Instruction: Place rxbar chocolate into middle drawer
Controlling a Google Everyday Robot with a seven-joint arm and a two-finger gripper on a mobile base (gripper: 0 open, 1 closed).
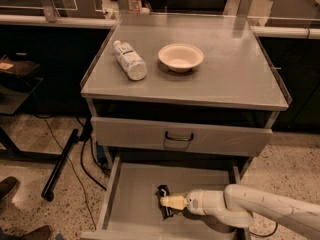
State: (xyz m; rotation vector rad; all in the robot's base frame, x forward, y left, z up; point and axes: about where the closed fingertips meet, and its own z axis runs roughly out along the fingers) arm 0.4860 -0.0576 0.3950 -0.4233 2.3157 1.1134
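Camera view shows my gripper (168,203) low inside the open middle drawer (136,194), clenched on the chocolate bar (162,190), which stands on edge near the floor; whether it touches, I cannot tell. I should lower gently, tip it flat, then release away from the walls.

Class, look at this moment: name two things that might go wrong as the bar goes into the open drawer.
1. The bar seems held on edge in the hand, low in the drawer. Let go like that, it may topple or cling to the hand.
2. The arm lies below the shut drawer front. Lifting straight up might knock it.
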